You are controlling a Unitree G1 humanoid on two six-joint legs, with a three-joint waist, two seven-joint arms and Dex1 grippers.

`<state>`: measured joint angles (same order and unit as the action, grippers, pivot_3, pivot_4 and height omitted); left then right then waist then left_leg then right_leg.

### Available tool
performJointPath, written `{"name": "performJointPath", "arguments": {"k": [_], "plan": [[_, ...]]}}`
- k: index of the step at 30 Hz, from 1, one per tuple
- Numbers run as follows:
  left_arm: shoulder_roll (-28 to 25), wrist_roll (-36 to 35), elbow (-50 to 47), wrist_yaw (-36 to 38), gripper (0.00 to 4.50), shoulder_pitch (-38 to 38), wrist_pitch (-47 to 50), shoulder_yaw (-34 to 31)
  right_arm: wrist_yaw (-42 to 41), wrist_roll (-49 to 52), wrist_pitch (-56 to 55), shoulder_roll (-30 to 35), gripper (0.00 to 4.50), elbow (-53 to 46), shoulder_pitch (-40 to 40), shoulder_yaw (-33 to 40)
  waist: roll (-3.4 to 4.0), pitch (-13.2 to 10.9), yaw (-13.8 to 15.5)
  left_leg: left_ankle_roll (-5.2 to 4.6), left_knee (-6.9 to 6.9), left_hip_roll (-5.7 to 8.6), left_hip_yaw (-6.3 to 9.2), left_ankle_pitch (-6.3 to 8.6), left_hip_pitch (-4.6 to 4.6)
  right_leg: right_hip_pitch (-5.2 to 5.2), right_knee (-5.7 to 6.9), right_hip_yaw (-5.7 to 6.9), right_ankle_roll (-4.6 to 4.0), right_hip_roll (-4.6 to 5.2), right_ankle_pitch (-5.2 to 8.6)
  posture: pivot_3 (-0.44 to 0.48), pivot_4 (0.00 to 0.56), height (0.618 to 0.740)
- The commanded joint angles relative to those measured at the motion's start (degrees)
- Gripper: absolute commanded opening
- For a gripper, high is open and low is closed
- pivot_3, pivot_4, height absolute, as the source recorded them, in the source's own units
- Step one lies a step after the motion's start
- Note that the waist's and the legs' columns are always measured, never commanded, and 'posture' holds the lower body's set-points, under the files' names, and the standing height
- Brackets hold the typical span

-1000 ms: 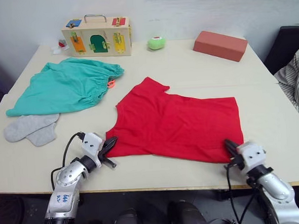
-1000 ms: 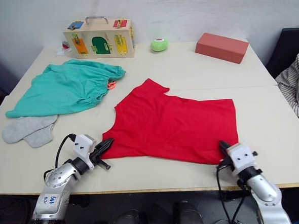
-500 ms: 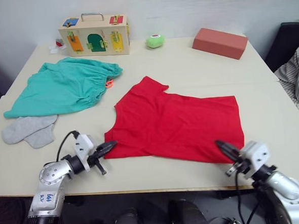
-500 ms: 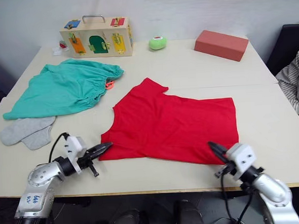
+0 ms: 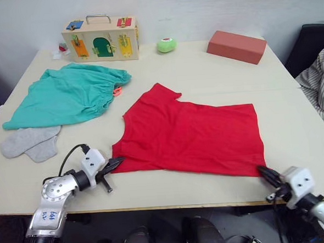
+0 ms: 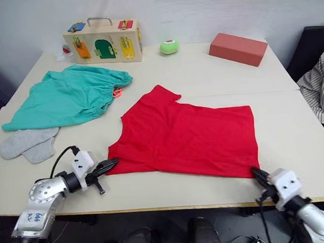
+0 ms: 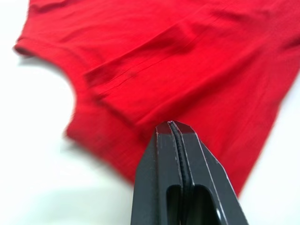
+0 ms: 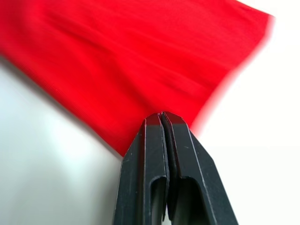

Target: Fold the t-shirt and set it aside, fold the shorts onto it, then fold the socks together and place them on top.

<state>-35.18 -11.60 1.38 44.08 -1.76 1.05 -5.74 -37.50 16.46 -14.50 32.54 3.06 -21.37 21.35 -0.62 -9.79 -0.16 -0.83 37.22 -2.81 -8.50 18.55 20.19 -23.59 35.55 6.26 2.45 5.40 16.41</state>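
The red t-shirt lies spread flat in the middle of the table, one sleeve pointing to the far side. The teal shorts lie at the far left, with the grey socks side by side just in front of them. My left gripper is shut and empty, its tip at the shirt's near left corner. My right gripper is shut and empty too, its tip on the shirt's near right corner by the table's front edge.
At the back of the table stand a wooden latch box, a small green ball and a salmon-red block. A person's striped sleeve and a dark chair are at the right.
My right gripper has drawn back and to the right, to the shirt's near right corner. The left gripper has barely shifted. The shirt lies as before.
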Motion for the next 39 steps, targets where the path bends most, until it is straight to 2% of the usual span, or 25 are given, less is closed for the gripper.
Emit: {"name": "performJointPath", "arguments": {"k": [1, 3, 6, 9, 11, 13, 15, 20, 22, 23, 26, 29, 36, 39], "plan": [[-0.6, -2.6, 2.5, 3.0, 0.0, 1.4, -1.4, -1.8, -1.8, 2.9, 0.5, 1.1, 0.05, 3.9, -0.6, 3.9, 0.01, 0.0, 0.0, 0.01, -0.04, 0.0, 0.0, -0.02, -0.01, -0.01, 0.0, 0.01, -0.01, 0.0, 0.01, 0.0, 0.15, 0.74], [-0.2, -7.1, 1.4, 6.0, 0.0, 1.7, -1.9, -3.8, -5.8, 6.9, 1.5, 1.8, 0.05, 2.3, -1.2, 4.9, 0.07, -0.1, 0.1, 0.02, -0.06, -0.01, 0.0, -0.02, 0.02, -0.05, 0.0, 0.01, -0.03, 0.0, 0.02, 0.0, 0.15, 0.74], [-3.9, -9.9, -1.9, 13.1, 0.0, 3.4, -3.5, -5.1, -16.4, 13.2, 4.9, 6.3, 0.05, -5.6, -4.7, 5.2, 0.16, -0.2, 0.1, -0.01, -0.11, 0.0, 0.0, -0.03, 0.16, -0.19, 0.01, 0.02, 0.01, 0.0, 0.06, 0.0, 0.15, 0.74], [-8.0, -8.2, -2.8, 16.7, 0.85, 3.4, -7.2, -5.5, -22.2, 13.0, 5.8, 11.7, 0.94, -9.2, -5.8, 5.7, 0.13, -0.3, 0.1, -0.11, -0.1, 0.0, 0.0, -0.06, 0.21, -0.26, 0.01, 0.03, 0.02, 0.0, 0.12, 0.0, 0.15, 0.74], [-11.2, -3.8, -1.8, 18.0, 1.47, 2.0, -12.9, -4.2, -27.3, 10.3, 6.7, 17.1, 1.6, -11.2, -7.4, 3.7, 0.09, -0.4, 0.2, 0.02, -0.05, 0.01, 0.0, 0.03, 0.22, -0.25, 0.0, 0.03, 0.03, 0.01, 0.11, 0.0, 0.15, 0.74], [-13.9, -0.1, -0.9, 20.2, 2.13, 1.3, -17.3, -1.7, -28.3, 9.2, 7.9, 18.7, 2.28, -11.9, -7.4, 2.4, 0.03, -0.4, 0.3, 0.0, -0.06, 0.01, 0.0, 0.03, 0.21, -0.23, -0.05, 0.04, 0.05, 0.01, 0.1, 0.0, 0.15, 0.74], [-14.2, 1.4, 0.0, 20.0, 2.73, 0.1, -18.2, -0.1, -26.2, 7.1, 7.5, 17.9, 2.29, -10.7, -4.6, 1.2, 0.03, -0.4, 0.4, 0.03, -0.15, -0.01, 0.01, 0.04, 0.21, -0.22, -0.13, 0.07, 0.03, -0.02, 0.12, 0.0, 0.15, 0.74], [-12.4, 4.7, 1.0, 16.9, 2.73, -3.0, -18.4, 2.8, -23.1, 0.9, 7.1, 17.2, 2.29, -8.2, 0.3, -2.5, 0.05, -0.4, 0.4, -0.22, -0.1, 0.02, -0.01, 0.01, 0.55, -0.51, -0.12, 0.07, 0.04, 0.0, 0.13, 0.0, 0.15, 0.74], [-11.6, 6.7, 2.3, 15.3, 2.73, -4.7, -18.1, 4.0, -21.8, -1.4, 7.3, 17.3, 2.29, -6.7, 2.6, -4.1, 0.03, -0.4, 0.5, 0.03, 0.0, 0.02, -0.02, -0.17, 0.88, -0.82, -0.02, 0.09, 0.04, -0.01, 0.13, 0.0, 0.15, 0.74], [-11.3, 7.6, 2.9, 14.6, 2.77, -5.6, -17.8, 4.7, -21.1, -2.4, 7.5, 17.3, 1.92, -5.9, 3.8, -4.7, 0.02, -0.4, 0.5, 0.04, 0.01, 0.05, -0.05, -0.21, 0.96, -0.91, 0.02, 0.09, 0.05, 0.0, 0.13, 0.0, 0.15, 0.74], [-11.6, 10.1, 4.8, 14.5, 2.77, -7.6, -17.7, 6.7, -20.4, -4.2, 8.2, 17.7, 1.07, -4.1, 6.5, -6.2, 0.01, -0.4, 0.3, -0.06, 0.22, 0.08, -0.11, -0.25, 0.94, -0.85, 0.09, 0.07, 0.2, 0.01, 0.03, 0.0, 0.15, 0.74], [-11.6, 11.0, 7.1, 14.4, 2.19, -9.8, -16.6, 7.9, -20.7, -5.4, 9.6, 18.5, 0.08, -2.8, 8.4, -7.5, 0.0, -0.4, 0.3, -0.18, 0.22, 0.11, -0.12, -0.13, 0.86, -0.74, 0.02, 0.02, 0.23, 0.06, -0.2, 0.0, 0.15, 0.74], [-12.9, 8.5, 6.9, 17.9, 0.01, -9.4, -13.2, 9.0, -22.4, -4.9, 10.6, 19.6, 0.0, -1.0, 10.8, -8.1, -0.01, -0.3, 0.3, -0.18, 0.2, 0.08, -0.12, -0.44, 0.85, -0.71, -0.04, 0.0, 0.15, 0.07, -0.33, 0.0, 0.15, 0.74], [-13.5, 4.0, 2.8, 20.0, 0.01, -6.3, -10.0, 7.8, -24.2, -4.3, 9.9, 19.9, 0.0, -1.0, 10.6, -7.8, -0.03, -0.3, 0.2, -0.26, 0.2, 0.07, -0.12, -0.5, 0.85, -0.73, 0.03, 0.01, 0.14, 0.07, -0.34, 0.0, 0.15, 0.74]]}}
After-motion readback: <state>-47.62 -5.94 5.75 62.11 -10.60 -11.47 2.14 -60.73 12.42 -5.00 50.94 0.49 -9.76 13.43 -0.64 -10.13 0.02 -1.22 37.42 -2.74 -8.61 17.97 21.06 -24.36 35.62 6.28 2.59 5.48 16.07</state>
